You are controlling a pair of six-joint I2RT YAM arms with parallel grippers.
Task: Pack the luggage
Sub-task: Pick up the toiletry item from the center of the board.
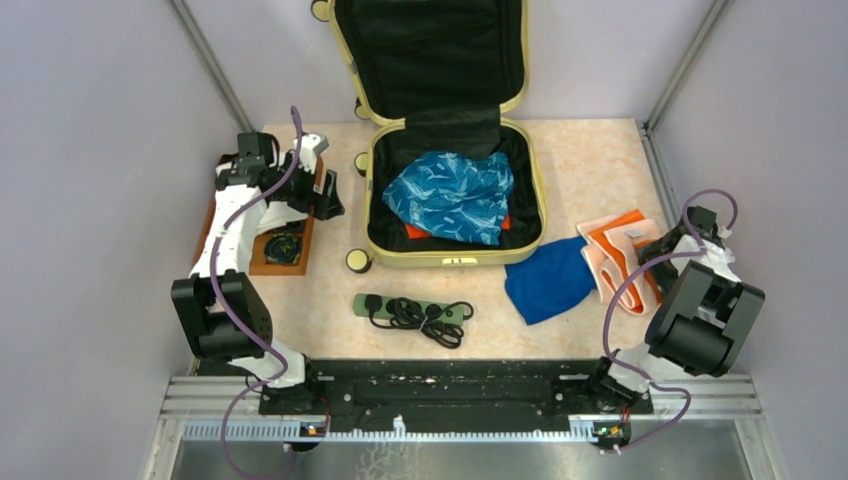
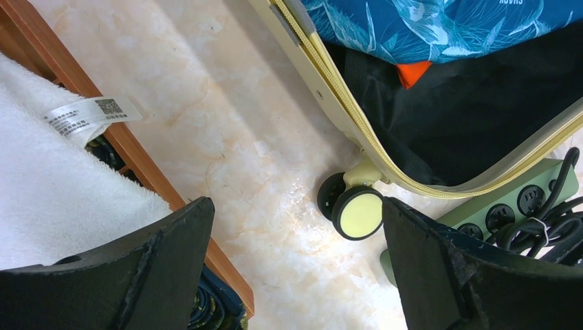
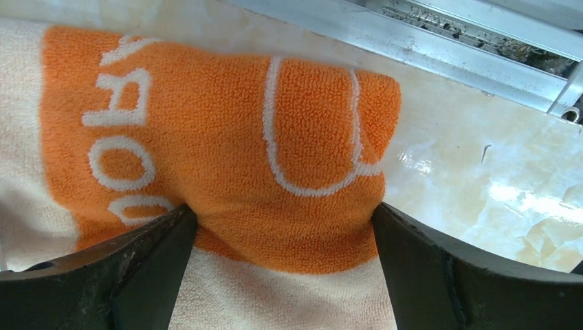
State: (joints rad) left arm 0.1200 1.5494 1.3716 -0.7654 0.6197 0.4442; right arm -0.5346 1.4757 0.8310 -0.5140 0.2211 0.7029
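An orange-and-cream terry towel [image 3: 227, 124] is straddled by the spread right gripper [image 3: 285, 227]; closing is likely needed next. The left gripper [image 2: 295, 227] is spread, empty.

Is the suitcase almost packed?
Done: a blue leaf-print cloth lies in the open pale yellow hard-shell suitcase. In hand: nothing yet; the open right hand straddles the orange-and-cream towel. To pack: that towel, the plain blue cloth, green power strip, fluffy white towel.
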